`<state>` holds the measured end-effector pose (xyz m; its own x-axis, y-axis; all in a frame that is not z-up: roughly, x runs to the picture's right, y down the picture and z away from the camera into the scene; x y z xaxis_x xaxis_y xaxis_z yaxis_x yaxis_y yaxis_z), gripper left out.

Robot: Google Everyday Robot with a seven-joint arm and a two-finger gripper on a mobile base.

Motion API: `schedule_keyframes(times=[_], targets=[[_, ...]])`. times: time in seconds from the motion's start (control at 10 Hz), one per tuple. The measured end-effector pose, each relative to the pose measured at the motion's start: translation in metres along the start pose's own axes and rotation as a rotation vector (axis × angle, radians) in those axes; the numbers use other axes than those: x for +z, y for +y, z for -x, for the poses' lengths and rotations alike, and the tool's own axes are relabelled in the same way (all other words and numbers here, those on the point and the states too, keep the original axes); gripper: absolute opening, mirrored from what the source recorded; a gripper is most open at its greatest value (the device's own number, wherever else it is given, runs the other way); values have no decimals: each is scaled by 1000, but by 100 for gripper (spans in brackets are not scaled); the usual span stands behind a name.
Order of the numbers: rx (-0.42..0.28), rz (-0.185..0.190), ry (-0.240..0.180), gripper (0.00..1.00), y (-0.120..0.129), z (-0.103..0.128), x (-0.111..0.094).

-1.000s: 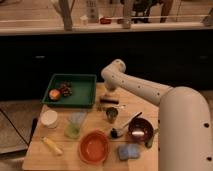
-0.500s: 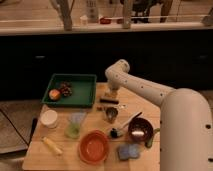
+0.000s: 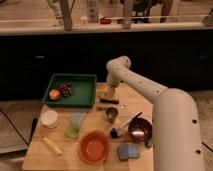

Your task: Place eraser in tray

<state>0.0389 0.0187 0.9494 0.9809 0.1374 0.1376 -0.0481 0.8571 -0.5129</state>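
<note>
The eraser (image 3: 109, 101) is a small flat black bar lying on the wooden table just right of the tray. The tray (image 3: 80, 98) is dark green and rectangular, at the table's back left, and holds an orange-red fruit (image 3: 54, 94) and a dark clump (image 3: 65, 90). My gripper (image 3: 110, 93) points down right over the eraser, several centimetres above its top. The white arm bends above it and runs off to the lower right.
In front of the eraser stand a metal cup (image 3: 111, 114), a dark bowl (image 3: 140, 129) and a white-handled brush (image 3: 123, 128). An orange bowl (image 3: 94, 146), blue pad (image 3: 129, 151), green cup (image 3: 75, 128), white cup (image 3: 49, 119) and yellow object (image 3: 52, 146) fill the front.
The arm's elbow has shifted slightly right and up while the gripper stays over the eraser. The eraser lies in the same place.
</note>
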Motion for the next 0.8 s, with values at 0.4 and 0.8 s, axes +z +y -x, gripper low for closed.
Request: schedule_keyframes(times=[0.4,0.8], targets=[[43,71,-15,77,14,3,23],[69,134,-2,40,26,-7,41]])
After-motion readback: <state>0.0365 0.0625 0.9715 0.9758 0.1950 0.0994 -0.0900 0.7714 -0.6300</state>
